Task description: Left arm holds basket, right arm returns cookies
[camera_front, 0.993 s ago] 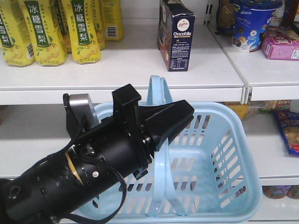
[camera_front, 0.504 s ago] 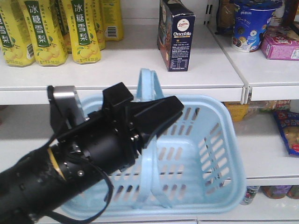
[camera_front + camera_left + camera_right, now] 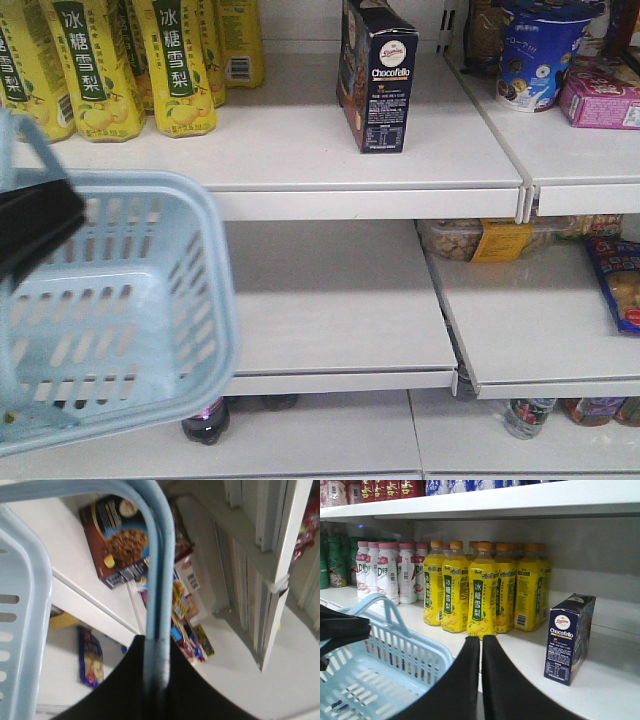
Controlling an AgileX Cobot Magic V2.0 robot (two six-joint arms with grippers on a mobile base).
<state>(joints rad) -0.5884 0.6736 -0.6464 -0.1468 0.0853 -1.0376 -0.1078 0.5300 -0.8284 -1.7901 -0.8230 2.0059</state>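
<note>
I'm looking at the front view: the light blue slotted plastic basket (image 3: 110, 300) hangs at the far left, tilted, in front of the lower white shelf (image 3: 340, 310), with nothing visible inside it. The left black wedge-shaped gripper (image 3: 30, 228) shows only as a dark edge over the basket's rim. On my left wrist view, its fingers (image 3: 120, 690) are clamped on one flat loop handle (image 3: 161, 580), which runs straight up between them.

The tall dark navy Chocofello cookie box (image 3: 377, 72) stands upright on the upper white shelf (image 3: 300, 140), towards its right end, well clear of the basket. Yellow pear-drink bottles (image 3: 180, 65) line the left of that shelf; a blue-white round tub (image 3: 535, 55) and a pink box (image 3: 600, 100) sit on the next bay to the right.

On the right wrist view, the right black gripper (image 3: 481, 672) has its fingers (image 3: 462, 685) pressed together on nothing, with the cookie box (image 3: 569, 637) off to their right on the shelf, apart from them.
</note>
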